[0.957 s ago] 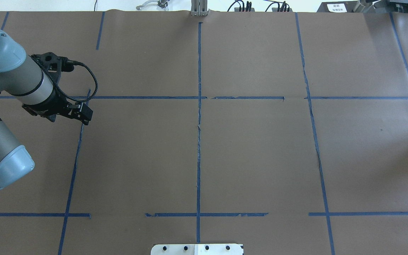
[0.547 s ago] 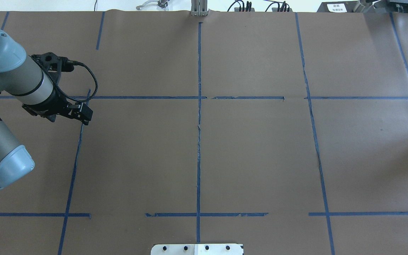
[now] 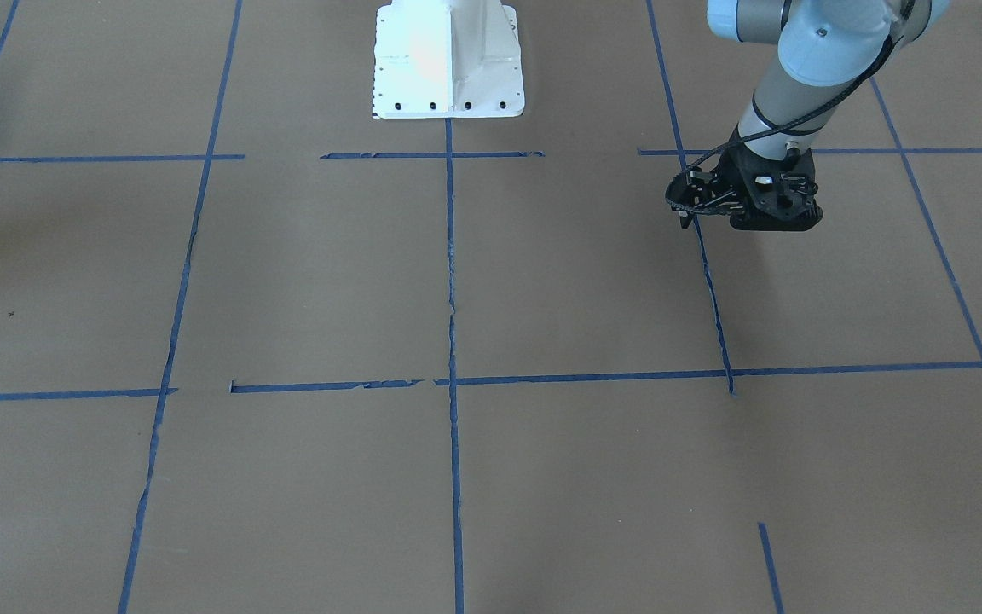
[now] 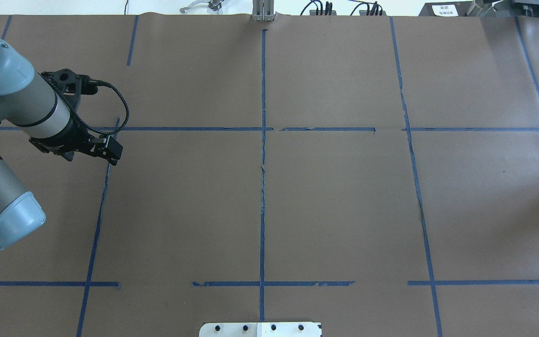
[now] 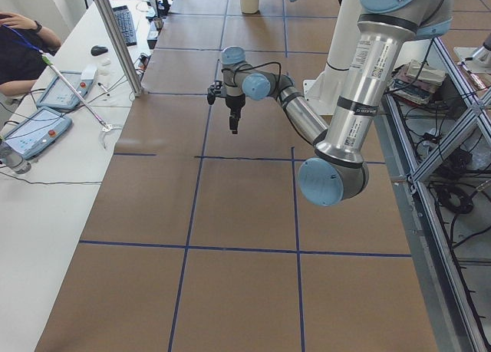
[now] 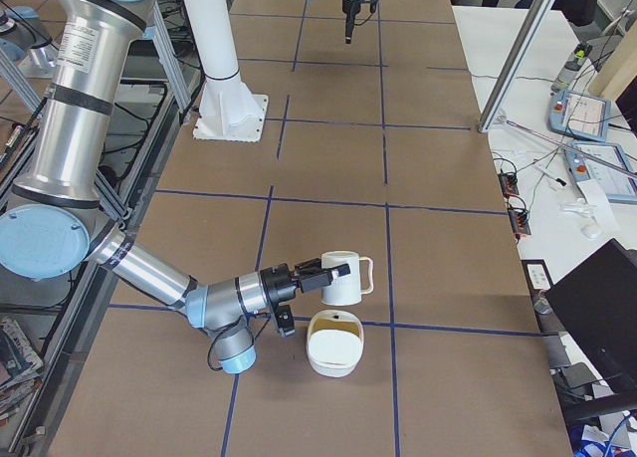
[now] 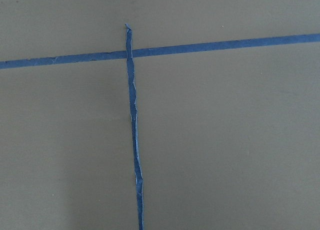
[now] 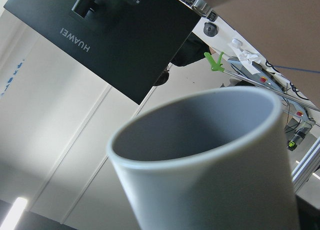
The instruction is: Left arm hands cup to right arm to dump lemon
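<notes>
— Cup (image 6: 346, 283) where?
— At right pincer (image 6: 330, 273) tip, worktop's (image 6: 328, 158) right end, grey inside facing the wrist camera. Grip width: wide. White bowl (image 6: 331, 362) just beside.
— Left pincer (image 4: 115, 156)?
— Open, empty, pointing down over blue tape (image 4: 103, 196), well apart from cup.

I've got a brown paper-covered tabletop (image 4: 344, 196), gridded with blue tape (image 4: 263, 187). White robot base (image 3: 448, 94) at the mid edge. White bowl (image 6: 328, 365) near the right end.
</notes>
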Robot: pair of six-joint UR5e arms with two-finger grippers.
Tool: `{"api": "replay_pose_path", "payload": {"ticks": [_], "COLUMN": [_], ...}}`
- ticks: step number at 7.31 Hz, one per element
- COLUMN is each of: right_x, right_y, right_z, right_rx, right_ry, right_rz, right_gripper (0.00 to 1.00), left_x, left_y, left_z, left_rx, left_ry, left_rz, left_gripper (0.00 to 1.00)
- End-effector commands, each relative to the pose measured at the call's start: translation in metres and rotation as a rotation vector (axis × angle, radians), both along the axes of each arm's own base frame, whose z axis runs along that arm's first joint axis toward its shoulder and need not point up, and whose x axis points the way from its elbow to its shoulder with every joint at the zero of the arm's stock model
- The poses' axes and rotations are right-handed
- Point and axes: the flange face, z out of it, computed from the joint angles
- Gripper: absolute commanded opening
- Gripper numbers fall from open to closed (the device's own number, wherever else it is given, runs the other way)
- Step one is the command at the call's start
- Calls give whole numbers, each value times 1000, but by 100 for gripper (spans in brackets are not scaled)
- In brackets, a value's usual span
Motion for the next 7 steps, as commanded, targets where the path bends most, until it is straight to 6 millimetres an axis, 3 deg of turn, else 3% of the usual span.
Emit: {"api": "replay_pose_path", "payload": {"ticks": [1, 4, 7], "right_x": [8, 7, 2], "right_y": [0, 1, 0], "right_z": [-2, 0, -2], "right_rx": [-9, -7, 53], "right_ry": [-99, -51, 266], "right_rz": [-1, 0, 52], "right_gripper": [10, 9, 5], "left_x": [0, 0, 0], "left_y": [0, -1, 0], "left_z": [0, -1, -1], "left_rx": [0, 1, 1], "left_ry": [0, 1, 1], "left_rz": [0, -1, 0], "left_gripper": [100, 100, 100]}}
